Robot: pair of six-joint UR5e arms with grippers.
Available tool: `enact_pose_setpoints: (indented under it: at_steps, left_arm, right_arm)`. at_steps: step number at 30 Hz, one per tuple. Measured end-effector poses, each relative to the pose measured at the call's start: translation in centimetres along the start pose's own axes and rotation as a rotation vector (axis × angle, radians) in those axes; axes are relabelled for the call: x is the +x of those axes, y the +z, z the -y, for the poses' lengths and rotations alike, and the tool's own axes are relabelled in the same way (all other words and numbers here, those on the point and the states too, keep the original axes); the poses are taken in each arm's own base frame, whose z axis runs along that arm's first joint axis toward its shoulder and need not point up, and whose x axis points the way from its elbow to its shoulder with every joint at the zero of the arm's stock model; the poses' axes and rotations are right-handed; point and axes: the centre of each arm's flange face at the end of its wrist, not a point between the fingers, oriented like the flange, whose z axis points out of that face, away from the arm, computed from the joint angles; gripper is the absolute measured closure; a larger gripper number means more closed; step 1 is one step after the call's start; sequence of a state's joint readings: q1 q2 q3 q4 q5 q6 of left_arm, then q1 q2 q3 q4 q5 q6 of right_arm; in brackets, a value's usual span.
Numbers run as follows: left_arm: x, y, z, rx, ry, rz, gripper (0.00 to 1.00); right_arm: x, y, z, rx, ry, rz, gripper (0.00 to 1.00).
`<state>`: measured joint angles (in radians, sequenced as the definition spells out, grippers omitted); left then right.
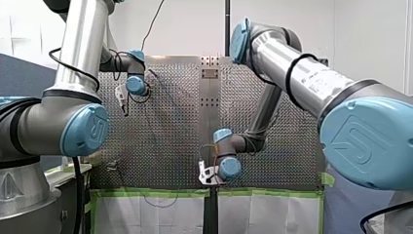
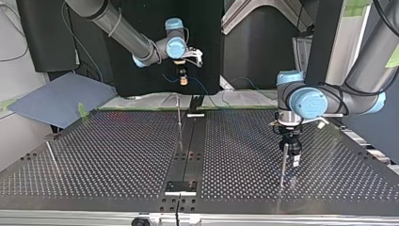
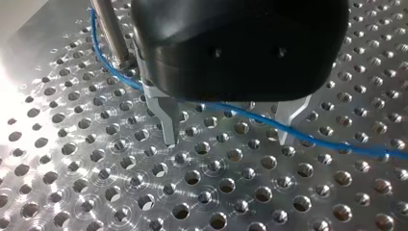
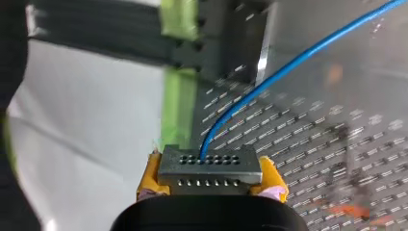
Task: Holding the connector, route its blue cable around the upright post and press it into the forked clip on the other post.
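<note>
My right gripper (image 4: 210,179) is shut on the grey connector (image 4: 210,163), gripped between its yellow pads. The blue cable (image 4: 269,77) leaves the connector's face and runs out over the perforated plate. In the top view this gripper (image 2: 182,77) hangs above the table's far edge. My left gripper (image 3: 228,137) stands open just above the plate, and the blue cable (image 3: 250,115) passes across between its metal fingers without being gripped. Behind one finger the cable bends around the foot of an upright post (image 3: 109,33). In the top view my left gripper (image 2: 288,153) is right beside a thin post (image 2: 283,165).
Two more thin posts stand on the perforated table (image 2: 117,155): one at the far middle (image 2: 179,110), one at the top view's left (image 2: 51,154). A dark rail (image 2: 188,141) runs down the middle. Green tape (image 1: 156,193) lines the table edge in the front view.
</note>
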<state>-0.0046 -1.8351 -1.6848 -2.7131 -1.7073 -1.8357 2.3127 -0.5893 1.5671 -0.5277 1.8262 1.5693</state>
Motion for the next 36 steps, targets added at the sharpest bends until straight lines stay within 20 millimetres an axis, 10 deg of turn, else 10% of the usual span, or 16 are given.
enact_pose_setpoints:
  at_steps: [11, 36]
  left_arm:
    - [0.0, 0.0, 0.0, -0.012, 0.014, 0.003, 0.0]
    - [0.0, 0.0, 0.0, -0.011, 0.016, 0.003, 0.0]
  right_arm:
    - [-8.1, 0.3, -3.9, -0.077, 0.016, 0.078, 1.0]
    - [-13.8, 2.8, -8.7, -0.153, 0.059, 0.051, 1.0]
